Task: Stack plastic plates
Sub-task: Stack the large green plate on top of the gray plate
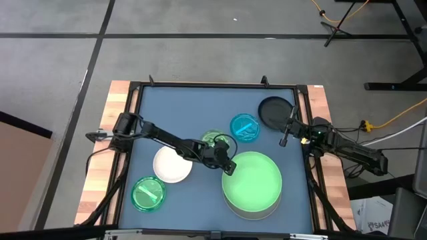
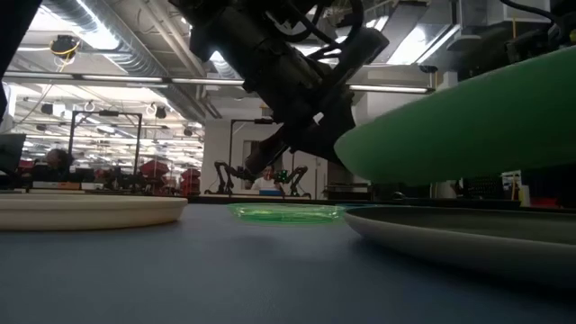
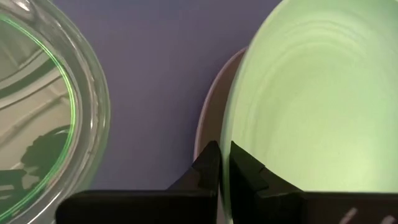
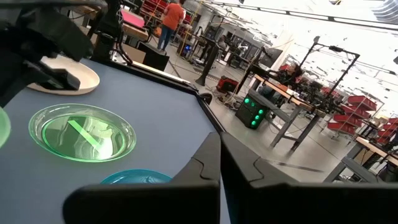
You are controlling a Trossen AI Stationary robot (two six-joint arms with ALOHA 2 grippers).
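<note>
Light green, the large plate (image 1: pixel 252 181) hangs tilted above the grey plate (image 2: pixel 468 236); we pinch its rim in the left gripper (image 1: pixel 229 167) to stack it. The right gripper (image 1: pixel 283 140), pressed together, waits beside the black plate (image 1: pixel 274 111).

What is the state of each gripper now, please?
Left gripper: shut on the large light green plate, at its rim.
Right gripper: shut, holding nothing.

Blue table mat (image 1: pixel 187 113), wooden edges (image 1: pixel 107 140)

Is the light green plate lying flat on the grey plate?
No; in the low view the light green plate is tilted up above the grey plate.
</note>
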